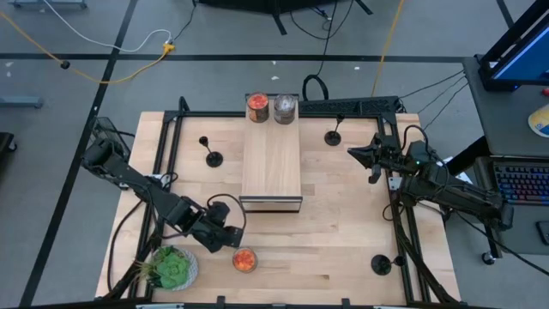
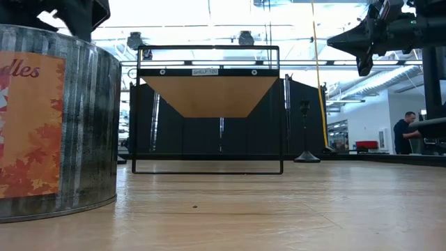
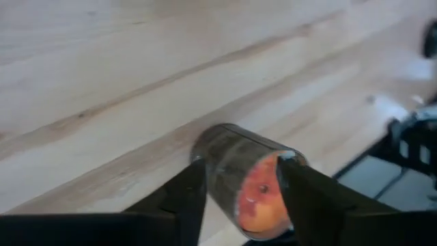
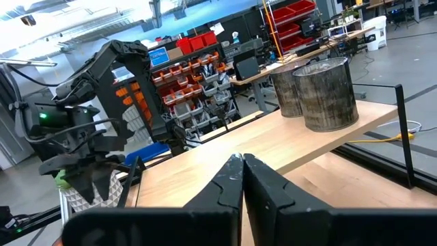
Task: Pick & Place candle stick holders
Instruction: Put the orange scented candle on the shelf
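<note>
Near the front-left of the pale wooden surface (image 1: 343, 232), the left gripper (image 1: 233, 239) sits low over a short round jar with an orange-red top (image 1: 244, 260); the left wrist view shows its two dark fingers (image 3: 179, 198) apart above the jar, not touching it. A green leafy plant in a round pot (image 1: 172, 268) stands just left of the jar, at the near-left corner.

Three small black candle stick holders stand apart on the surface: one (image 1: 212, 154) left of the raised light-wood shelf (image 1: 271, 163), one (image 1: 333, 135) at the far right of the shelf, and one (image 1: 381, 264) at the near-right corner. None is touched by either arm. On the far end of the shelf stand a second jar with an orange-red top (image 1: 257, 106) and a silvery-grey round jar (image 1: 285, 108), side by side.

The right gripper (image 1: 353, 153) hangs above the right side of the surface, between the far-right holder and the black frame rail, its fingers (image 4: 263, 184) clenched together and empty. A person (image 2: 405, 132) is seen in the room beyond, in the low view.
</note>
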Controlling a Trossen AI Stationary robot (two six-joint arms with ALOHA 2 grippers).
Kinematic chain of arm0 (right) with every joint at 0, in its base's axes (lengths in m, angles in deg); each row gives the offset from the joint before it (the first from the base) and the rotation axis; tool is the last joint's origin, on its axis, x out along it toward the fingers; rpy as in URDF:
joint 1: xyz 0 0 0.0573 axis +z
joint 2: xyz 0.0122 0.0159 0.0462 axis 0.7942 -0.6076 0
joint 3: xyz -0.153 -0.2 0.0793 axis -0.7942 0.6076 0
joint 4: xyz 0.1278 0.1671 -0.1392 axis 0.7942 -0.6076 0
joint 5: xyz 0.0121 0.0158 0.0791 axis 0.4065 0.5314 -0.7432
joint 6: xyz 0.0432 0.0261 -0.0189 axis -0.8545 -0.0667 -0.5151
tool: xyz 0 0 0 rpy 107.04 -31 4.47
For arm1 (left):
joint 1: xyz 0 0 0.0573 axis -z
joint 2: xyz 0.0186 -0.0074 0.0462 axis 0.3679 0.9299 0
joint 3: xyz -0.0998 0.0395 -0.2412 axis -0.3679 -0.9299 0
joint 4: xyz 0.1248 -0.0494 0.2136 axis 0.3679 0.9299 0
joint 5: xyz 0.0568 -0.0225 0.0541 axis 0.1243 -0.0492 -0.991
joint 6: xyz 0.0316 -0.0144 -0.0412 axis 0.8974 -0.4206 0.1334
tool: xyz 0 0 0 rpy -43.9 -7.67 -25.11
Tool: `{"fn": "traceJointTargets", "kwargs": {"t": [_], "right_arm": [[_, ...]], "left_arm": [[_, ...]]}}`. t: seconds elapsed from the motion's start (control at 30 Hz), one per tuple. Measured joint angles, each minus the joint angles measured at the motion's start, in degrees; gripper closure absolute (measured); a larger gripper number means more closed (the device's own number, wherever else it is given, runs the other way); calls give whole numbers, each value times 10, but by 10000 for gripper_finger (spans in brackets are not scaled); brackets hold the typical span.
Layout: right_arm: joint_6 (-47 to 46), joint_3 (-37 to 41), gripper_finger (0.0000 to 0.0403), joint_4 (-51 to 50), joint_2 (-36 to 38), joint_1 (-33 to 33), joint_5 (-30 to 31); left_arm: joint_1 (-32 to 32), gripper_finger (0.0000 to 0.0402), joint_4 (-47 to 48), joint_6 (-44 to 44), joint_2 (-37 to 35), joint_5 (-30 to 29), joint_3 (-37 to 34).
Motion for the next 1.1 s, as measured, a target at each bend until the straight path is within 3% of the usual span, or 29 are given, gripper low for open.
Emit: {"fn": "traceJointTargets", "kwargs": {"t": [0.17,0.33,0.77,1.1], "right_arm": [[0,0,399,0,0,0,0],[0,0,399,0,0,0,0],[0,0,399,0,0,0,0],[-1,0,399,0,0,0,0]], "left_arm": [[6,177,-66,57,0,-6,0],[12,163,-117,85,0,0,0],[8,163,-58,40,15,48,0],[3,163,-63,40,98,116,0]]}}
